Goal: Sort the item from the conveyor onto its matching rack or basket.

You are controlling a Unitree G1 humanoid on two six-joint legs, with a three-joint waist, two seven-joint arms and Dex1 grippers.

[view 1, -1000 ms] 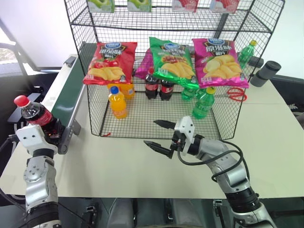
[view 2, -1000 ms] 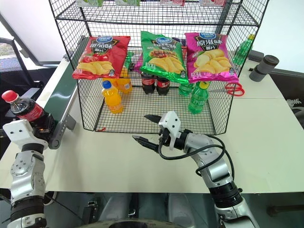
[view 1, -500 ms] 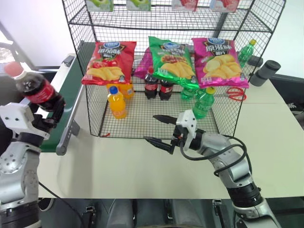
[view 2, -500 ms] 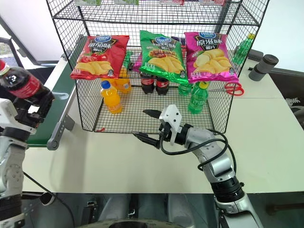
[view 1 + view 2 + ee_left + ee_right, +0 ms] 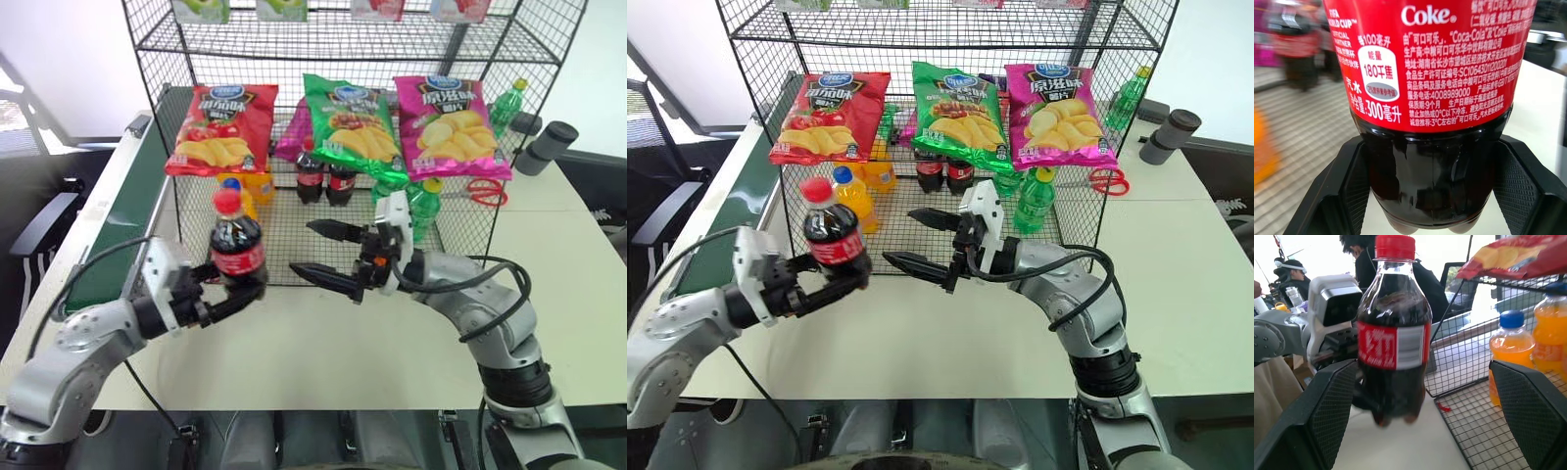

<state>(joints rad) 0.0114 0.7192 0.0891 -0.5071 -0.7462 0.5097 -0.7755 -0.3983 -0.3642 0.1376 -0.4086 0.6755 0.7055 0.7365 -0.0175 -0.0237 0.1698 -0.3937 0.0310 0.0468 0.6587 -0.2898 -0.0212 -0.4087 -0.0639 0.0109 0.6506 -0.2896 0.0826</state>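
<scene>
Swinging in from beside the conveyor (image 5: 118, 230), my left hand (image 5: 227, 292) has carried the cola bottle (image 5: 235, 250) to mid-desk, upright, pinched low on its body just in front of the rack (image 5: 323, 240). My right hand (image 5: 328, 253) has lifted a little and waits spread wide, fingers level and aimed at the bottle from just beside it. For a clean handover, I judge the right fingers should straddle the label band above my left grip, close squarely, and only then should the left let go.
</scene>
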